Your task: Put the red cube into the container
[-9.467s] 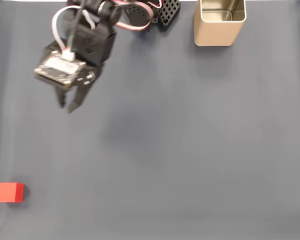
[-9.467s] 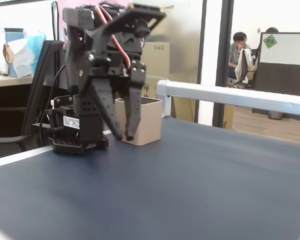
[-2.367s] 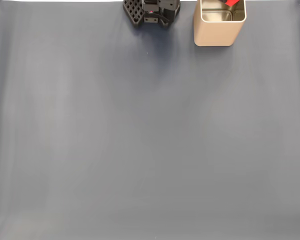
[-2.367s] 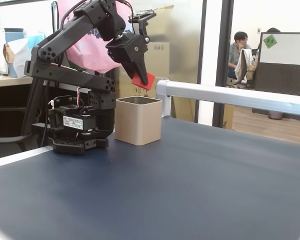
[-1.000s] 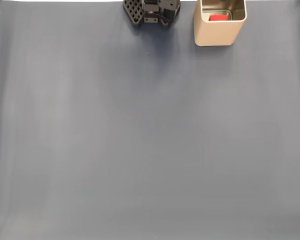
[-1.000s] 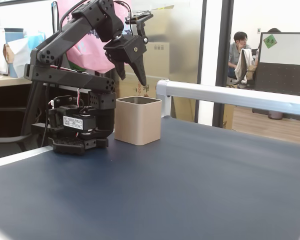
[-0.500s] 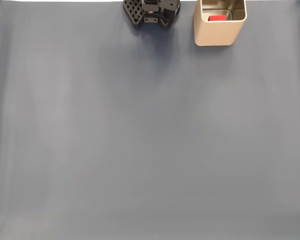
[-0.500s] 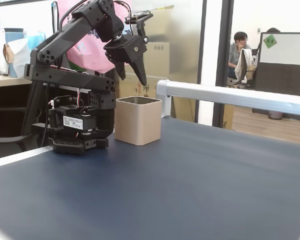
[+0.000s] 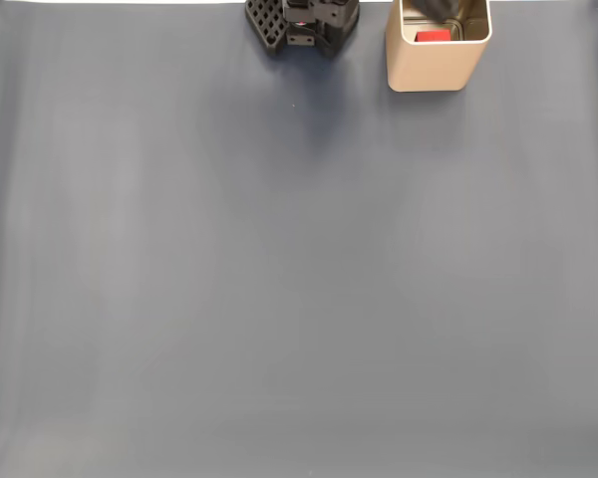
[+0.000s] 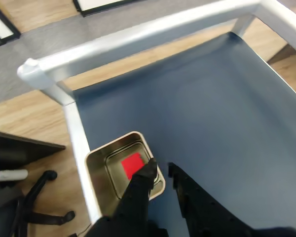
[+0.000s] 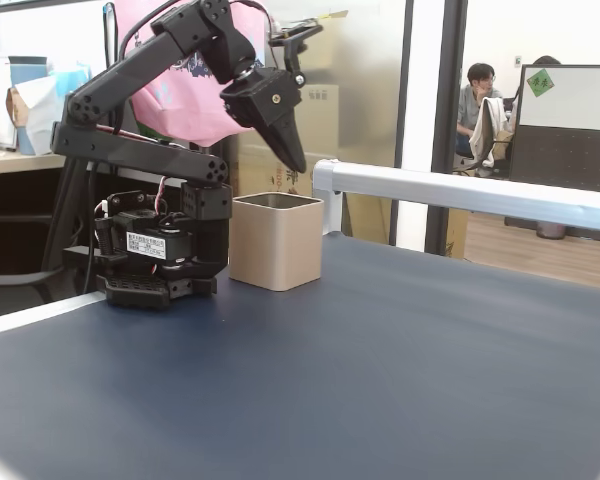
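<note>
The red cube (image 10: 132, 165) lies inside the container (image 9: 426, 65) at the table's (image 9: 279, 279) far edge; the gripper (image 10: 161, 168) hangs above it, jaws slightly parted and empty.

The arm (image 11: 145, 90) is matte black plastic throughout, built of blocky segments with round screw holes. Red, white and black cables loop above its upper joint. A white printed label (image 11: 146, 244) marks the base motor; the jaws taper to slim points.

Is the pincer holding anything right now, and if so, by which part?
Nothing is held. The pincer hangs empty above the container, and the red cube lies loose on its bottom.
</note>
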Robot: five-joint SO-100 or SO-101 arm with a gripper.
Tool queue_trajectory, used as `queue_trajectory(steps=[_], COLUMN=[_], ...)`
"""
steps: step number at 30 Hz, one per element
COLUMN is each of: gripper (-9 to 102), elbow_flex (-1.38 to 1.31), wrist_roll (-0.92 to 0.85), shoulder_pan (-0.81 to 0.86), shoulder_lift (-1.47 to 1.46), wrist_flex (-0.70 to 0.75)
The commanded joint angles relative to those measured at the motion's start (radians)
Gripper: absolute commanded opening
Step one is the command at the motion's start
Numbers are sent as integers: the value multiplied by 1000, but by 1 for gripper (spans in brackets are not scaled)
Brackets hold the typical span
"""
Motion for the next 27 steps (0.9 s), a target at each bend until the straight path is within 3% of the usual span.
queue_trajectory(steps=[1,10,17,22,27], gripper=[0,0,0,0,0], elbow_flex=[-57,11,210,408,571], wrist_roll=[-9,-103,-144,-175,-135], shoulder_pan=[124,601,899,1052,1097], shoulder_lift=[-25,-52,21,138,230], wrist_flex=[-32,-98,-244,-376,-463])
